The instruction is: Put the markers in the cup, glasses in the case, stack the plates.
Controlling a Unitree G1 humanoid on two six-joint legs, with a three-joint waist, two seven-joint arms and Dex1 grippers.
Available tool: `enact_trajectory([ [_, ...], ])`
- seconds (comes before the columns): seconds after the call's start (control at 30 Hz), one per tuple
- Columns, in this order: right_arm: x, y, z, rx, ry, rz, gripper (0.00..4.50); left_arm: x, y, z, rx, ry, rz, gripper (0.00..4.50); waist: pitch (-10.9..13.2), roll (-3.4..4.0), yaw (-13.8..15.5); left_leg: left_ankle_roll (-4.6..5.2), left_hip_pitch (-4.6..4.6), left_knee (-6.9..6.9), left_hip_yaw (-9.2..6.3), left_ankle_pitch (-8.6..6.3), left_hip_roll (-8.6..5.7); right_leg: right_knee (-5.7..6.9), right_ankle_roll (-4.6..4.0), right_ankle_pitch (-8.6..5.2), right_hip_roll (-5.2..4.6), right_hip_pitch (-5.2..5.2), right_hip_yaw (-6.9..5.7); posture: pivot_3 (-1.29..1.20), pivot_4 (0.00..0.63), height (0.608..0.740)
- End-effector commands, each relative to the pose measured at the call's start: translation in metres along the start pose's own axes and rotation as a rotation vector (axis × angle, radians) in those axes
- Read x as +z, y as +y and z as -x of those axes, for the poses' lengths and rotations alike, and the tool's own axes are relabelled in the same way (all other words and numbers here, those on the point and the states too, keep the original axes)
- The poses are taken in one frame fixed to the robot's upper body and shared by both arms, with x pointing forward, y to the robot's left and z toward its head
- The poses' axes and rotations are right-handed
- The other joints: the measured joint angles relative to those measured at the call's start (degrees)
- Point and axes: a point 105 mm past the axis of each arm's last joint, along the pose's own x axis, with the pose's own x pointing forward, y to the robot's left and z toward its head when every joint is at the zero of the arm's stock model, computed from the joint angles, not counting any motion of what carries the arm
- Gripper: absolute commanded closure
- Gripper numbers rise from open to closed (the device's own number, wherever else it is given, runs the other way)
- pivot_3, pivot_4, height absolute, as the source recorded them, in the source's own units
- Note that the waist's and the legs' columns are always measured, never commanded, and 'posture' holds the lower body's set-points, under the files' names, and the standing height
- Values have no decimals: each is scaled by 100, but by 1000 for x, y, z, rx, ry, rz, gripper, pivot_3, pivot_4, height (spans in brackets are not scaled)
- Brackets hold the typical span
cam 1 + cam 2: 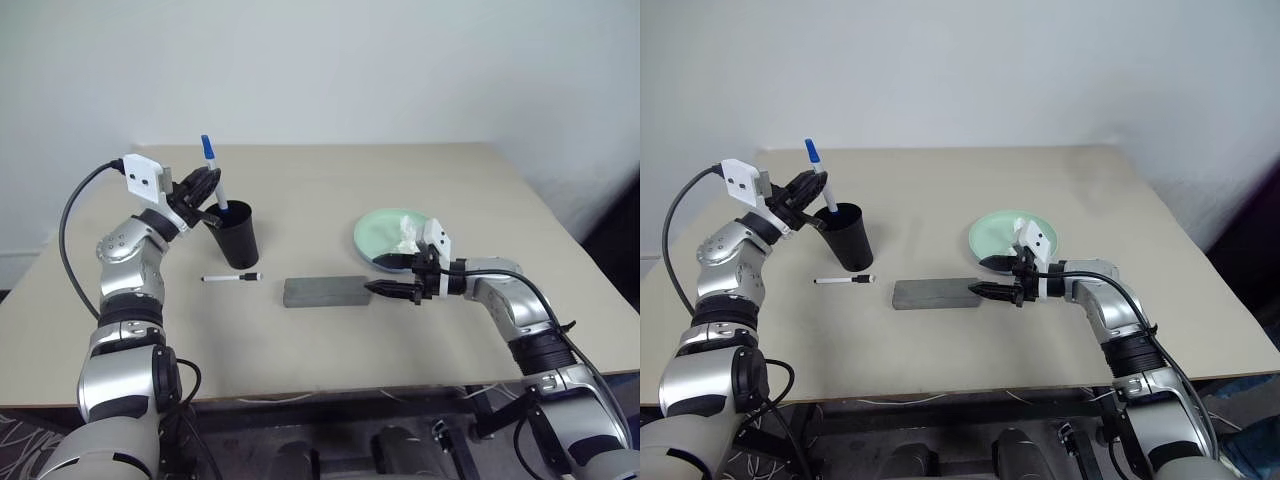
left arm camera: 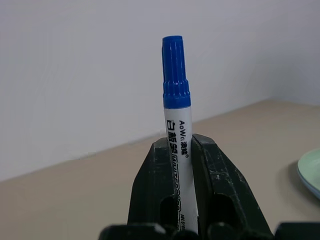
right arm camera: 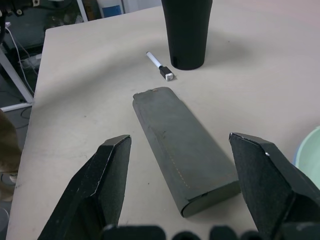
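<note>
The blue-capped marker barrel reads "AoWi".

From head height, two paired views look forward and down over the whole tabletop. The left wrist view sits close behind its pincer, facing the wall. The right wrist view looks low along the case, shared with both.

Left arm is bent up at the elbow, wrist cocked so the left pincer sits right over the rim of the cup, fingers clamped tight on the blue-capped marker, which stands nearly upright. Right arm reaches in low from the other side, forearm about level, right pincer well to the right of the cup, fingers spread wide, gripping nothing.
</note>
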Motion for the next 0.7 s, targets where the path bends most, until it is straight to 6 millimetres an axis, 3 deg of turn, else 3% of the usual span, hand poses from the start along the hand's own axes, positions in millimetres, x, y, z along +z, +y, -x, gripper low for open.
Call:
enact_trajectory([
  [0.03, 16, -1, 2, -8, -38, 48, 1100, 15, -1, -7, -9, -49, -25, 4443, 0, 0, -2, 0, 0, 0, 0, 0, 0, 0, 0, 0, 0, 0, 0, 0, 0, 740],
  [0.3, 17, -2, -1, -3, -45, 53, 1100, -2, -5, -4, -1, -18, 0, 4443, 0, 0, -3, 0, 1, -1, 0, 0, 0, 0, 0, 0, 0, -1, 0, 0, 0, 740],
  [0.6, 17, -2, -3, -2, -47, 52, 1100, -1, -5, -3, -5, -20, -4, 1439, 0, 0, -2, 0, 0, -1, -1, 0, 0, 0, 0, 0, 0, -1, 0, 0, 0, 740],
  [0.7, 17, -2, -3, -2, -48, 52, 1100, -1, -5, -3, -7, -21, -5, 1439, 0, 0, -2, 0, 0, -1, -1, 0, 0, -1, 0, 0, 0, -1, 0, 0, 0, 740],
])
